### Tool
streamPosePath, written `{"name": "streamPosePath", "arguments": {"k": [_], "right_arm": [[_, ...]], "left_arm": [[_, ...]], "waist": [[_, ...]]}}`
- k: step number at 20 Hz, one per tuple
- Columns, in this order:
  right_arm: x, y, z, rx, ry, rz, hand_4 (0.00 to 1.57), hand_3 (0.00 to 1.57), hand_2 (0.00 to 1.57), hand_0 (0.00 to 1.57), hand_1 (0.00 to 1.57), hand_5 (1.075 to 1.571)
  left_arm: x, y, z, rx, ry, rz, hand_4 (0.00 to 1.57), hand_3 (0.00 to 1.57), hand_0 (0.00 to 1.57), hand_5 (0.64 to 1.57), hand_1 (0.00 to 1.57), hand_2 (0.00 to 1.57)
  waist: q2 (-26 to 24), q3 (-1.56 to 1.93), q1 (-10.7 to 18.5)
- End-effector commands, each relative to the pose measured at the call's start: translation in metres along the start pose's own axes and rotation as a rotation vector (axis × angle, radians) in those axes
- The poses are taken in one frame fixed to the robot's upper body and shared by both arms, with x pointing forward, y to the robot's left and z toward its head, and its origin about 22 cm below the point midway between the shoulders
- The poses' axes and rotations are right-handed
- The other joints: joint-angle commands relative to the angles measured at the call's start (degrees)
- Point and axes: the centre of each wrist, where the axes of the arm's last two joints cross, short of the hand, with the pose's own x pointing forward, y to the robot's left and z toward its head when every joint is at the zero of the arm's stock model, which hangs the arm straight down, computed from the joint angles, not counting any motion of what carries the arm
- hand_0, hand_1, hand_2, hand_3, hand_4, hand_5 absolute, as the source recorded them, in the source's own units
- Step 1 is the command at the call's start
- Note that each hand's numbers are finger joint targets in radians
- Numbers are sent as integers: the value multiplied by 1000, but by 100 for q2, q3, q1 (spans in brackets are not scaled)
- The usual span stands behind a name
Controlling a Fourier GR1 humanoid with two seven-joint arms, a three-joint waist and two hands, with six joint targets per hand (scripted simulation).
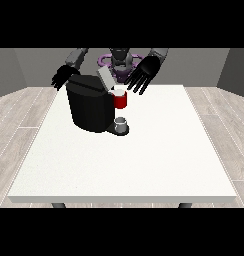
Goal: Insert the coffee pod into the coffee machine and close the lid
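Observation:
A black coffee machine [89, 107] stands on the white table [124, 160] at the back left. Its grey lid [105, 78] is tilted up and open. At its front is a red head [121, 101] with a white round top, which may be the pod [118, 90]. A grey cup [122, 122] sits on the machine's base below it. The hand at the view's right [144, 72] hovers just above and right of the red head, fingers spread and pointing down, holding nothing. The hand at the view's left [64, 76] is behind the machine's left corner with relaxed fingers.
The robot's torso [121, 62] is behind the table's far edge. Grey walls and wooden floor surround the table.

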Motion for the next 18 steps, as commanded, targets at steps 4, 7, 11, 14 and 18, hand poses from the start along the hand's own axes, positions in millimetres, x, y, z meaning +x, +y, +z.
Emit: {"name": "streamPosePath", "arguments": {"k": [4, 7, 11, 14, 18], "right_arm": [[-27, -23, 24, -64, 94, 4, 434, 0, 0, 0, 0, 1571], [-29, -28, 25, -106, 117, 10, 398, 0, 0, 0, 0, 1571], [-52, -50, 56, -141, 147, -8, 488, 0, 0, 0, 0, 1571], [-50, -51, 61, -83, 157, 93, 357, 0, 0, 0, 0, 1571], [-21, -48, 48, 33, 137, 42, 370, 0, 0, 0, 0, 1571]], "left_arm": [[-13, -52, 7, -86, 17, 164, 0, 0, 0, 1571, 0, 0], [-23, -71, 12, -14, 24, 414, 0, 0, 0, 1571, 0, 0], [-47, -142, 39, -2, 46, 718, 237, 0, 0, 1571, 0, 0], [-47, -182, 53, -29, 82, 819, 0, 0, 0, 1571, 0, 0], [-66, -209, 80, -14, 172, 909, 191, 0, 0, 1571, 0, 0]], "waist": [[-806, -1, 391], [-1003, -5, 709], [-1587, -6, 967], [-2058, -7, 1233], [-2378, -7, 1157]]}}
